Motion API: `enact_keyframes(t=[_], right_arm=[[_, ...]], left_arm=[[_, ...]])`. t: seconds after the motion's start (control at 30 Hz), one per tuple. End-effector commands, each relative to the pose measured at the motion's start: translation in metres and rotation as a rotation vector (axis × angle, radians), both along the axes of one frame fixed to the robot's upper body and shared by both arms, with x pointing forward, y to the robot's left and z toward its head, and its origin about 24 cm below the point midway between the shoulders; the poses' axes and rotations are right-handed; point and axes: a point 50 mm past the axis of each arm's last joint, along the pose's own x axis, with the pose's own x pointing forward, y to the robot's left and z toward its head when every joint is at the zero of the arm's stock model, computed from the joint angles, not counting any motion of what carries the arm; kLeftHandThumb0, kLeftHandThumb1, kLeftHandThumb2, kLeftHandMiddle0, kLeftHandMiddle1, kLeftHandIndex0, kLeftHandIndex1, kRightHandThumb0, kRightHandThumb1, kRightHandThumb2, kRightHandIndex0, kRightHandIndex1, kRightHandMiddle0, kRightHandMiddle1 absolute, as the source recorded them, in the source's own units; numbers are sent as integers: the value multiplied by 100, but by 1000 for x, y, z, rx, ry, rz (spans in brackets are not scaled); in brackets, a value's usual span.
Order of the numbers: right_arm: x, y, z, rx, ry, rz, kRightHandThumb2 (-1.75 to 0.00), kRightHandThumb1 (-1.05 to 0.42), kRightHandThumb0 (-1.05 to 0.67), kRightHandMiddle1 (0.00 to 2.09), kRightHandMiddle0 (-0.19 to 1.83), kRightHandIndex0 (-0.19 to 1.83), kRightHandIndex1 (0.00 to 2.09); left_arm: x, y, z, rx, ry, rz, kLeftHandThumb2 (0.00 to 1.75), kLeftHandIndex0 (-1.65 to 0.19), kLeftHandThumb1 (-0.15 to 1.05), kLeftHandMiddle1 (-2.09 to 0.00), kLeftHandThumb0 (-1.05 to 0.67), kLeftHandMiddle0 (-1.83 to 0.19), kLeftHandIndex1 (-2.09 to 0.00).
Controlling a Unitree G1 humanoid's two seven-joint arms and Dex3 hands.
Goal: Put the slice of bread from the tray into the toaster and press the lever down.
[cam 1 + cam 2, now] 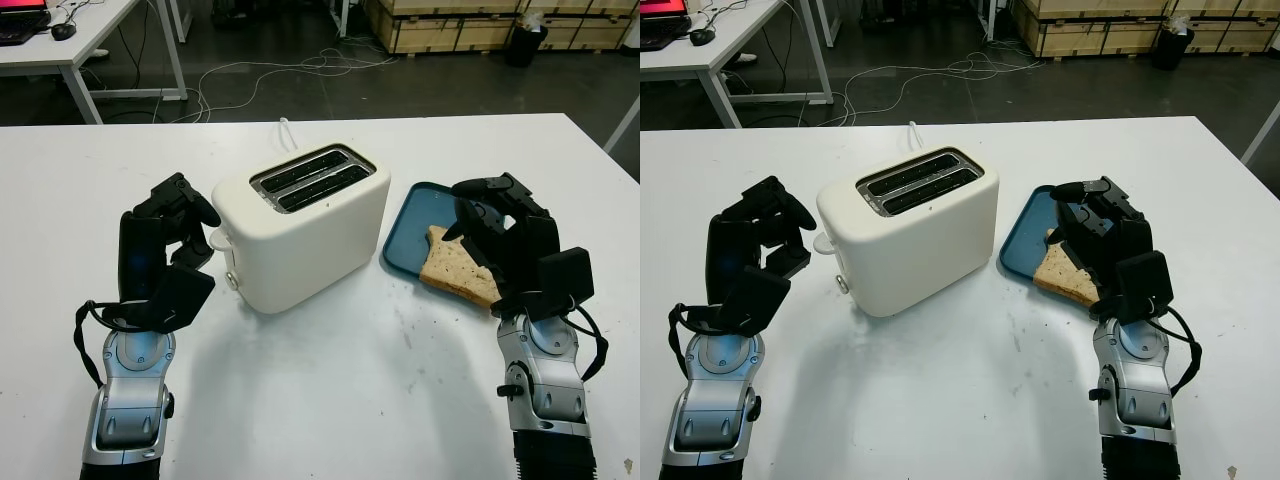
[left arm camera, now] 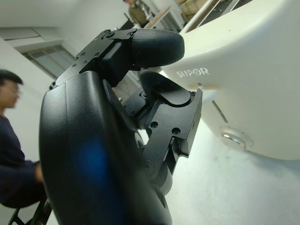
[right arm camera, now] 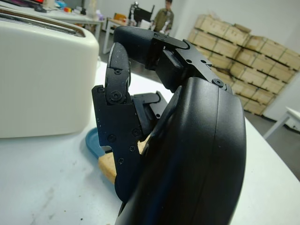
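Right hand (image 1: 495, 235), fingers curled but holding nothing, hovers at center right over the bread slice (image 1: 455, 268): light, soft, crumbly; pinch its edges gently.

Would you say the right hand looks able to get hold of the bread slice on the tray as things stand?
Probably yes: the right hand hovers right over the bread slice on the blue tray, with nothing lying between them.

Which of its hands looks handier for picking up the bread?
The right hand: it is over the bread on the tray. The left hand is left of the toaster.
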Motion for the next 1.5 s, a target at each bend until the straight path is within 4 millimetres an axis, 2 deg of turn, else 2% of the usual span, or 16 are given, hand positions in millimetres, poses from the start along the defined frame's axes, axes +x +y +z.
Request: enact_keyframes(t=[0.0, 0.33, 0.4, 0.47, 0.6, 0.67, 0.73, 0.8, 0.83, 0.93, 0.97, 1.2, 1.47], right_arm=[[2, 0, 5, 3, -13, -1, -33, -92, -37, 117, 69, 70, 173], [2, 0, 4, -4, -18, 8, -34, -92, -35, 119, 67, 69, 171], [1, 0, 3, -64, -38, -24, -31, -92, -35, 115, 69, 70, 167], [-3, -1, 4, -198, -88, -89, -24, -92, -36, 101, 74, 70, 160], [-20, -9, 6, -685, -231, -241, -3, -88, -43, 48, 89, 76, 114], [-27, -15, 5, -897, -269, -275, -1, -86, -46, 34, 90, 75, 102], [-32, -20, 2, -1016, -297, -289, 0, -82, -48, 21, 90, 71, 97], [-36, -25, -1, -1136, -290, -283, 0, -82, -50, 10, 90, 60, 107], [-38, -27, -3, -1204, -280, -275, 0, -82, -54, 5, 86, 57, 95], [-40, -33, -6, -1370, -245, -257, 0, -84, -62, 1, 76, 63, 52], [-40, -34, -7, -1416, -230, -253, 0, -84, -64, 0, 74, 64, 46], [-41, -38, -19, -1633, -107, -220, 0, -79, -79, 0, 59, 66, 22], [-37, -38, -30, -1741, -13, -180, -1, -83, -89, 0, 45, 60, 11]], left_arm=[[-1, -1, 3, -5, -10, 1, 110, -69, 81, -175, 3, -106, -175], [0, 1, 3, 21, -20, -2, 110, -72, 81, -175, 4, -110, -175], [-1, 2, 3, 17, -19, 0, 111, -72, 81, -175, 3, -110, -175], [-1, 2, 3, 14, -17, 4, 111, -72, 81, -175, 3, -110, -175], [0, 0, 2, 13, -11, 7, 111, -73, 80, -175, 3, -110, -175], [0, -1, 3, 5, -13, 0, 111, -73, 80, -175, 3, -110, -175], [0, -1, 4, 6, -11, -2, 111, -71, 81, -175, 2, -109, -175], [0, -1, 4, 9, -20, -2, 110, -71, 81, -175, 3, -108, -175], [0, -1, 4, 9, -22, -2, 110, -71, 81, -175, 4, -108, -175], [1, 0, 5, -2, -14, -4, 111, -71, 81, -175, 4, -108, -175], [1, 0, 5, -6, -12, -6, 112, -71, 81, -175, 3, -109, -175], [1, 2, 6, 5, -19, 4, 112, -72, 80, -175, 4, -110, -175], [1, 0, 7, 0, -14, -4, 109, -72, 82, -175, 5, -108, -175]])
